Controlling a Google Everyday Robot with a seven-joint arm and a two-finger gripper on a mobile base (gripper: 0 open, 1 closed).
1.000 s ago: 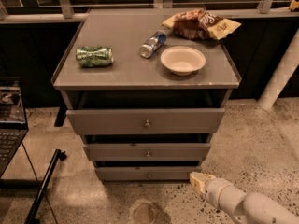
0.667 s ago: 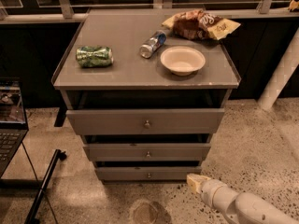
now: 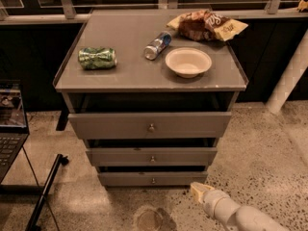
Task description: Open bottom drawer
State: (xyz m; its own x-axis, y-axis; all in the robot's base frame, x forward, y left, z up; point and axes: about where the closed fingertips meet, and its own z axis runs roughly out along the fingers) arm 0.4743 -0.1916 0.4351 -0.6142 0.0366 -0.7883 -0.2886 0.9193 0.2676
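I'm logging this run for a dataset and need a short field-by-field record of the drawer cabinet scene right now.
target: bottom drawer, the narrowest front, with a small knob at centre
arm: tool low at the drawer's right corner, apart from the knob
cabinet top: green can, bowl, chip bag, blue can on its side
left edge: laptop

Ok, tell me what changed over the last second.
The gripper has slid slightly left in the picture, low by the floor, toward the right end of the bottom drawer, without touching it. Nothing was taken hold of or let go. All drawers, including the middle drawer and top drawer, and the can, bottle, bowl and chip bag stayed put.
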